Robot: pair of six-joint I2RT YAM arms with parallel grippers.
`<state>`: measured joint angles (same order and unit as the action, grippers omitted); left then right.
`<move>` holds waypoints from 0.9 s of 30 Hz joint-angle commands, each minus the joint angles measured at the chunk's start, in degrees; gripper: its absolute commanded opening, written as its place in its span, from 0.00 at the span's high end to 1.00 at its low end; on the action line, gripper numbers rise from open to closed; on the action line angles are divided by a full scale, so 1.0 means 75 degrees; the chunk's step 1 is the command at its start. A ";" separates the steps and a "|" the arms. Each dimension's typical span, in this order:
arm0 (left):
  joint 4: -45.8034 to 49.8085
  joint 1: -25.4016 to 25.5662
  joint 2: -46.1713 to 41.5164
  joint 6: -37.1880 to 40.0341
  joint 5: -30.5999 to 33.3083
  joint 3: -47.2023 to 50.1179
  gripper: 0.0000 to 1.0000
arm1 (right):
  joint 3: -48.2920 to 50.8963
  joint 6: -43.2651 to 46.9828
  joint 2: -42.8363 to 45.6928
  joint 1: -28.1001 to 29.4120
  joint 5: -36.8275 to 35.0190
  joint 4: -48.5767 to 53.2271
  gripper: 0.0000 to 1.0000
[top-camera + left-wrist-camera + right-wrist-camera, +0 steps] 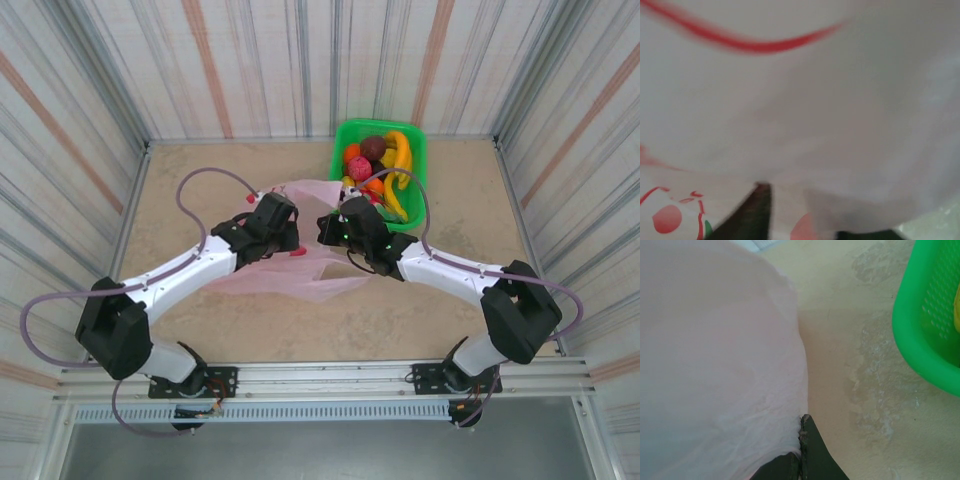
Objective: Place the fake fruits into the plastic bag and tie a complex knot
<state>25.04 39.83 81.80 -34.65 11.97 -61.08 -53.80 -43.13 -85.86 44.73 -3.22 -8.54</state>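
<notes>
At the centre of the beige table, between the two arms: the plastic bag, thin, pink and translucent. Hangs partly lifted off the table, long axis running left to right, with a strip of film reaching toward the far wall. Which way the mouth faces cannot be told.

At the far edge of the table, slightly right of centre, just beyond the bag: a bright green mesh basket. Holds the fake fruits: yellow bananas, a dark maroon piece, a red-pink piece and an orange one.

Over the bag's far edge: the left gripper and the right gripper, tips pointing toward each other and close together.

From the left wrist: blurred pink film with red print close against the lens, draped over two dark fingers. These jaws stand partly open; cannot tell whether they hold anything.

From the right wrist: two dark fingers pressed together, bag film pinched at their tips. To the right, bare table and the basket's green wall.
</notes>
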 commanded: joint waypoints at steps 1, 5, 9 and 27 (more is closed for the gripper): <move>0.0457 -0.0011 -0.0181 0.0644 0.0614 -0.0458 0.89 | -0.0098 -0.0133 0.0222 -0.0051 0.0060 0.0268 1.00; 0.1378 -0.0333 -0.0734 0.0998 0.0107 -0.0821 1.00 | -0.0116 0.0012 0.0204 -0.0282 0.0183 0.0559 1.00; 0.2627 -0.1000 -0.1340 0.1320 -0.0780 -0.1263 1.00 | -0.0117 0.0332 0.0132 -0.0463 0.0179 0.0725 1.00; 0.5804 -0.2154 -0.0400 0.2370 -0.4039 -0.3912 1.00 | -0.0909 0.1123 -0.0816 -0.1357 0.2656 0.1127 0.79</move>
<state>67.51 25.61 78.41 -16.23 -12.27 -88.77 -60.86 -36.73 -92.44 35.44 12.36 -1.52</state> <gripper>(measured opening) 0.048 0.191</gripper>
